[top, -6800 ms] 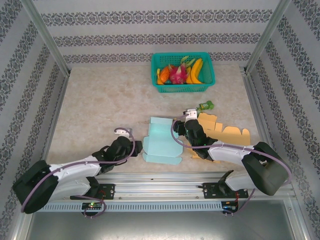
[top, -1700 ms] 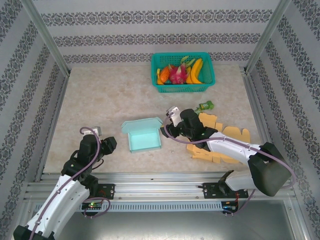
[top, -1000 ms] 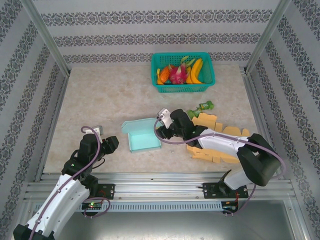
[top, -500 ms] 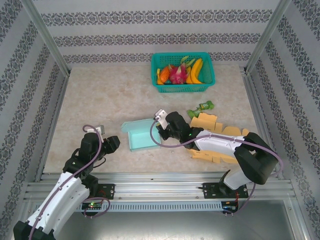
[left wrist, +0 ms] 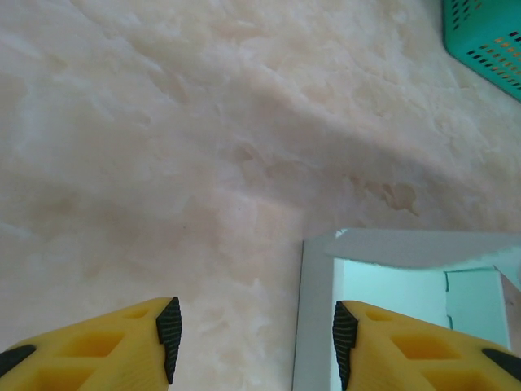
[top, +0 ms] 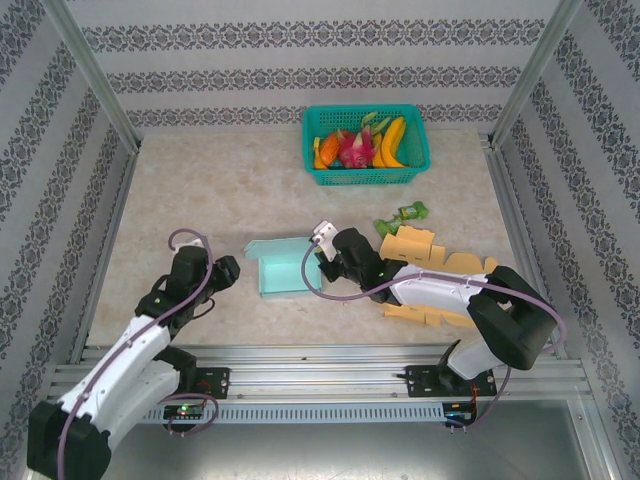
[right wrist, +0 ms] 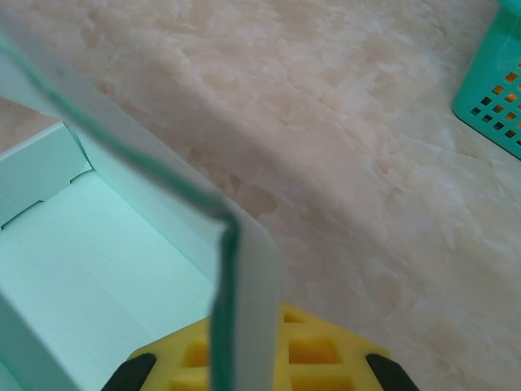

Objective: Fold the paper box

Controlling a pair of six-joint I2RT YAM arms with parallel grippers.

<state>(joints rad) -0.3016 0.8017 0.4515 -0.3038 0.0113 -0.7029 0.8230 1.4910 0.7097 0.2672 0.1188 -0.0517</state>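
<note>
Mint-green paper box (top: 285, 275), half-folded: your right gripper (top: 322, 258), jaws clenched on its right wall, steadies it; left gripper (left wrist: 254, 350) nearby, jaws released.

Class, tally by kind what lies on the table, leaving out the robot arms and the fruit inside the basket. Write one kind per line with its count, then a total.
Teal basket: 1
Teal paper box: 1
Pile of flat tan cardboard: 1
Small green item: 1
Total: 4
</note>
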